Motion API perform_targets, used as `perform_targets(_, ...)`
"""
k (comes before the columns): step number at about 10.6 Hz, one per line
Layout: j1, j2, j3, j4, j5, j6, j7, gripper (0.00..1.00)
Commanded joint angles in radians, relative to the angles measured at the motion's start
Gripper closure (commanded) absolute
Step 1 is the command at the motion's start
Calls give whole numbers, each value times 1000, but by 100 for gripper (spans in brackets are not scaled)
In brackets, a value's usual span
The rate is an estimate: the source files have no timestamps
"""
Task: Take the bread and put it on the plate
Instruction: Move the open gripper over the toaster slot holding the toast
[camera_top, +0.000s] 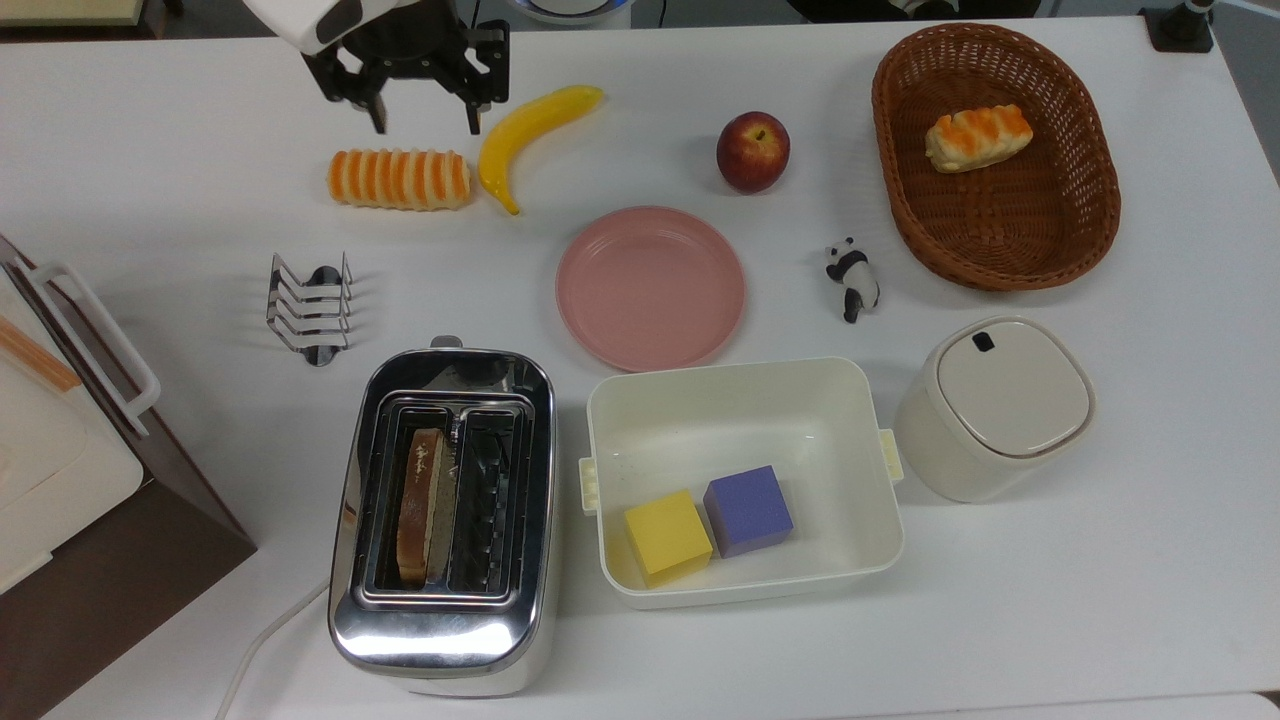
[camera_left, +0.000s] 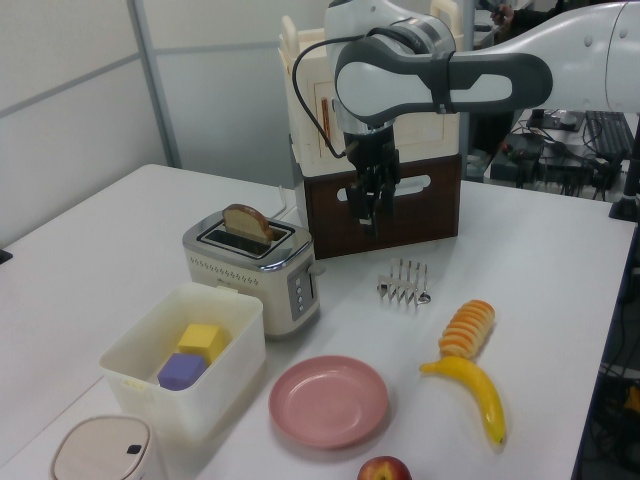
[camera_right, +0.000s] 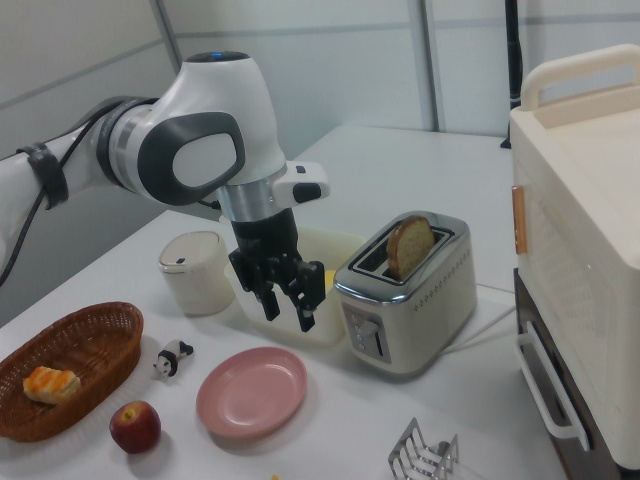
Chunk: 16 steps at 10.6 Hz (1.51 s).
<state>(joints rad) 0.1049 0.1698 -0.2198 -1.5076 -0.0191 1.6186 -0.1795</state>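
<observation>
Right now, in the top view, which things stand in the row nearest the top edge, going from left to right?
Gripper → ridged roll → banana → apple → wicker basket.
</observation>
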Motion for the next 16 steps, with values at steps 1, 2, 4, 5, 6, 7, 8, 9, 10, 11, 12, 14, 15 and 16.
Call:
perform_targets(1, -11, -7, -7, -10, 60, 70, -61, 57)
perform_targets(2, -20, -4, -7, -11, 83, 139, -66, 53)
perform_targets(4, -19, 64, -7, -10, 140, 370, -60, 46)
perform_targets(5, -18, 97, -6, -10, 159, 491, -54, 46)
perform_targets(6, -11, 132, -1, -8, 163, 594, -35, 46)
perform_targets(7, -10, 164, 0, -8, 160, 686, -2, 45)
perform_targets(8, -8, 198, 2, -3, 159, 771, 24, 45)
perform_targets(9, -7, 235, 4, 22, 154, 849, 64, 45)
perform_targets(10, 11, 270, 4, 47, 148, 880, 102, 45)
perform_targets(11, 16, 293, 4, 70, 143, 899, 126, 45)
perform_targets(12, 21, 313, 4, 76, 136, 926, 146, 45)
perform_targets(14, 41, 353, 0, 84, 104, 995, 198, 45)
perform_targets(15, 42, 359, 2, 84, 76, 1006, 227, 46)
perform_targets(16, 41, 364, 2, 84, 56, 1012, 239, 50)
